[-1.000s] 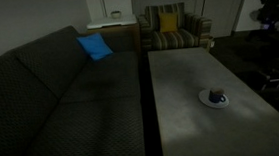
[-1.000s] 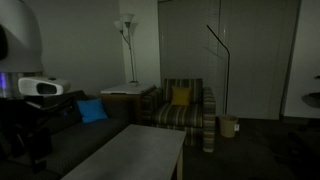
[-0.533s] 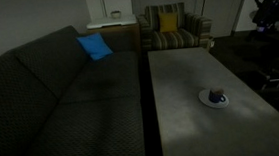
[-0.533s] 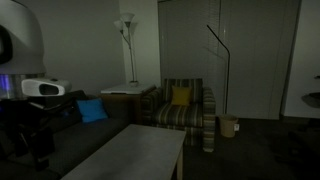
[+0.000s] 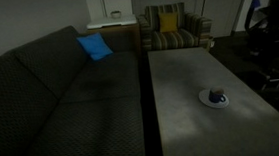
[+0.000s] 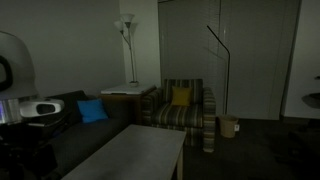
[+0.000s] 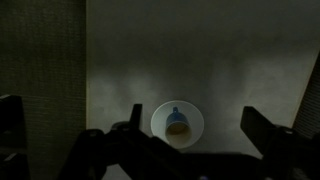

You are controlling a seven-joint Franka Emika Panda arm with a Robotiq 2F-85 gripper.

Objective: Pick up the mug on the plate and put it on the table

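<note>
The small dark blue mug (image 5: 216, 96) stands upright on the white plate (image 5: 208, 101) on the long grey table (image 5: 180, 80), towards its near right side. In the wrist view the mug (image 7: 177, 124) sits in the middle of the plate (image 7: 193, 112), handle pointing up in the picture. My gripper (image 7: 196, 123) is open and empty, high above the table (image 7: 235, 60), with the plate between its two dark fingers and a little left of midway. The arm shows dimly in both exterior views (image 5: 267, 16) (image 6: 28, 106). The mug is out of view in the exterior view with the lamp.
A dark patterned sofa (image 5: 61, 104) with a blue cushion (image 5: 94, 46) runs along the table's left side; it also shows in the wrist view (image 7: 40, 60). A striped armchair (image 5: 171, 27) stands beyond the table's far end. A floor lamp (image 6: 127, 30) stands by the wall.
The arm has shifted: in the exterior view with the lamp its white part has dropped lower and moved left. The mug and plate have not moved.
</note>
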